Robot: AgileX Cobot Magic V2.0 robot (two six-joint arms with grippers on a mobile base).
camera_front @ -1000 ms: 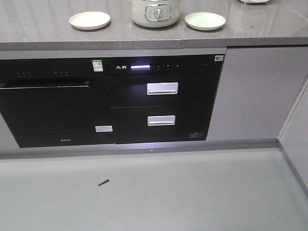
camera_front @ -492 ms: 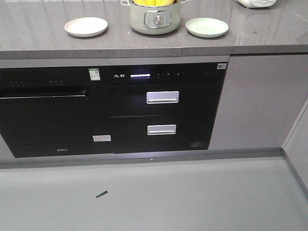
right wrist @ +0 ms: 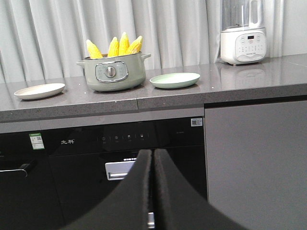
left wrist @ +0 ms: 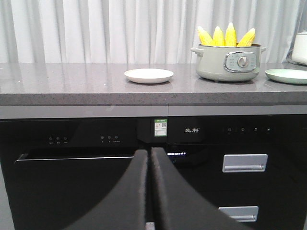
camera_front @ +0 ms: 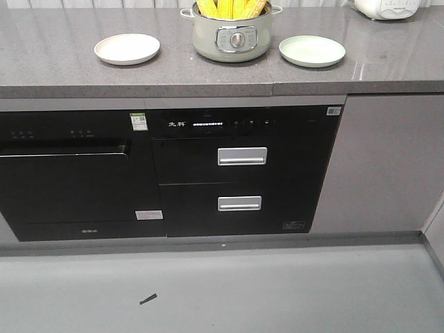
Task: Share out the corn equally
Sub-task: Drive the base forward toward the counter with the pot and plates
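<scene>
Several yellow corn [camera_front: 231,8] cobs stand upright in a pale green pot [camera_front: 231,40] on the grey counter; the corn [left wrist: 225,36] and corn [right wrist: 115,47] also show in both wrist views. A white plate [camera_front: 127,48] lies left of the pot, a pale green plate [camera_front: 311,50] right of it. My left gripper [left wrist: 149,152] is shut with nothing held, low in front of the black cabinet fronts. The right gripper [right wrist: 152,152] is shut and empty too, at about the same height. Neither gripper shows in the front view.
Below the counter [camera_front: 55,69] sit a black oven [camera_front: 69,173] and a black two-drawer appliance [camera_front: 239,173] with silver handles. A white blender [right wrist: 242,33] stands at the counter's far right. A small dark scrap [camera_front: 148,300] lies on the grey floor.
The front view has shifted: the counter, pot and plates sit lower in the frame and the corn tops have come into sight.
</scene>
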